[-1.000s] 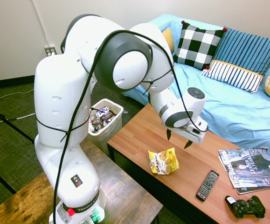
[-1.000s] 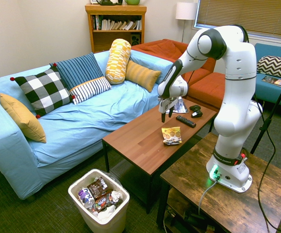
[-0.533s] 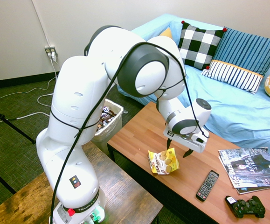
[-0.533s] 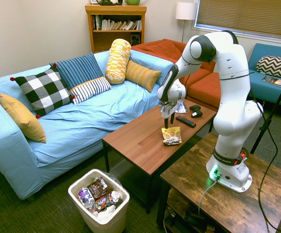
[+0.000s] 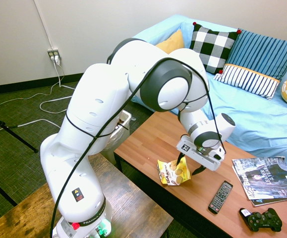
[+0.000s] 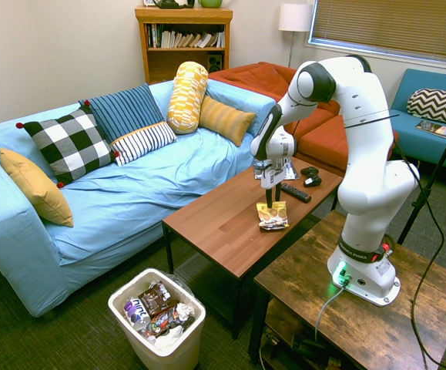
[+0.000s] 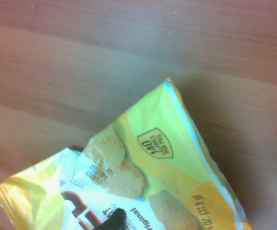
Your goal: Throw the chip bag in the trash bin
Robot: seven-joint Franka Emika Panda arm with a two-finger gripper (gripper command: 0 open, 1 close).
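The chip bag lies flat on the wooden surface, near the edge that faces the arm's base, with the remote well apart from it along the same edge. The gripper hangs directly over the chip bag, pointing steeply down, jaws released and spread wide on either side of the bag's raised end; nothing is held.

Handling judgement: the packet looks light, thin and crinkled, so it should collapse under pressure rather than resist. The film is probably slick; a pinch on a flat face may slide off. The upstanding crumpled end nearest the gripper appears to be the best place to take hold, since it stands proud of the surface.

View differences: the wrist view shows the chip bag from close by, with printed chips and lettering, and a dark jaw tip, but not the bin. The second exterior view shows the trash bin whole, on the floor in front of the surface, already holding wrappers. In the first exterior view the arm hides most of the trash bin
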